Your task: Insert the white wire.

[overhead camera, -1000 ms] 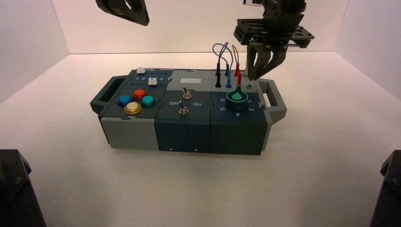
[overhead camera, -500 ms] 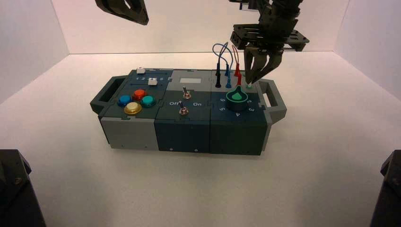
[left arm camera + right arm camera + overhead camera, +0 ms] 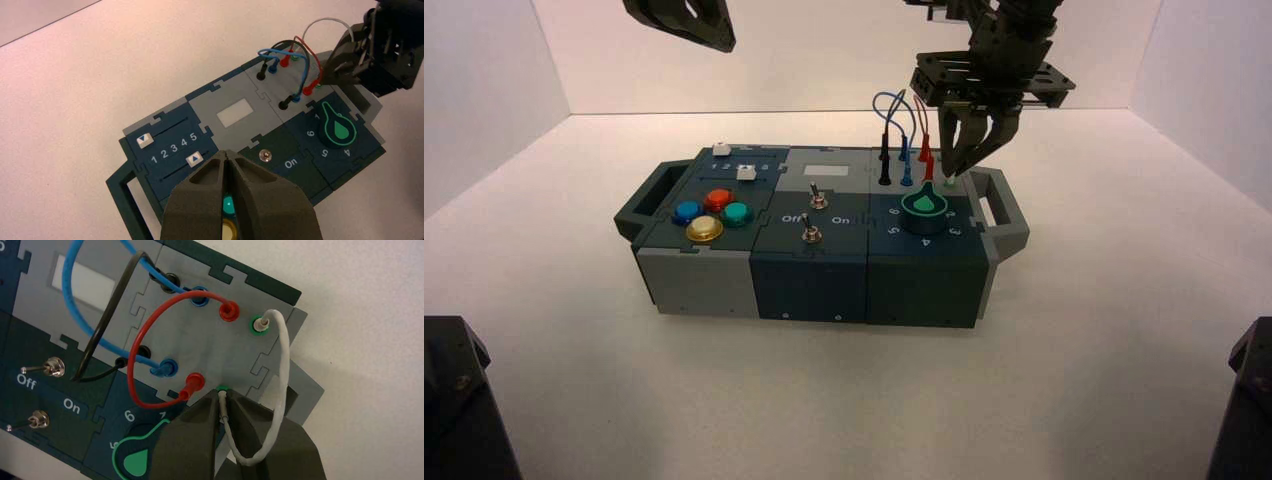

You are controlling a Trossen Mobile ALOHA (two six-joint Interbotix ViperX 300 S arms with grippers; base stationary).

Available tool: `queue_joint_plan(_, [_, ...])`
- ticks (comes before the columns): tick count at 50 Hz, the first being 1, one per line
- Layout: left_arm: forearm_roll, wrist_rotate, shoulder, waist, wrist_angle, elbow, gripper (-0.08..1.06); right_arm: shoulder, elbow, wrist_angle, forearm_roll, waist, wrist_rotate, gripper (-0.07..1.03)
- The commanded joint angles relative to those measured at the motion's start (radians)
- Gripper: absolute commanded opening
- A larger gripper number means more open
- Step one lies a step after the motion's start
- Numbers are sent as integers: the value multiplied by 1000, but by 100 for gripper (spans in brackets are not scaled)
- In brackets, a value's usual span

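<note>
Handling the white wire (image 3: 284,355) looks easy, light and floppy imo, so pinch the stiffer plug (image 3: 223,402) right at the right tool (image 3: 223,393) (can't tell if it's clamped), left tool (image 3: 225,153) parked together near the buttons (image 3: 228,205).

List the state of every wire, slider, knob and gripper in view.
Thin white wire: one end in the far green socket, other at the near one; seating unclear.
Red wire: both ends plugged in.
Blue wire: both ends plugged in.
Far white square slider: at the "1" end.
Near white square slider: toward the "5" end.
Round green-marked knob: pointing toward the sockets.
Right gripper: at the near green socket.
Left gripper: shut, above the box.
</note>
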Motion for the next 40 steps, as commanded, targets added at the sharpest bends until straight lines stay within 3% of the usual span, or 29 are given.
queue_joint_plan(1, [3,5,-14,6,-3,-28,-3,-48,-11,-12,0,23,-2,14])
queue_joint_plan(7, [3,5,-21,8,-3,-26,-3,-67,-11,-12,-5,23,-2,16])
queue_joint_plan(13, [3,5,-23,11,-3,-26,-3,-83,-11,-2,-5,21,-2,26])
queue_joint_plan(29, [3,5,-29,21,-3,-23,-3,-123,21,118,-6,20,9,26])
queue_joint_plan(40, [3,5,-29,51,-3,-20,-3,-156,58,124,-6,21,5,26])
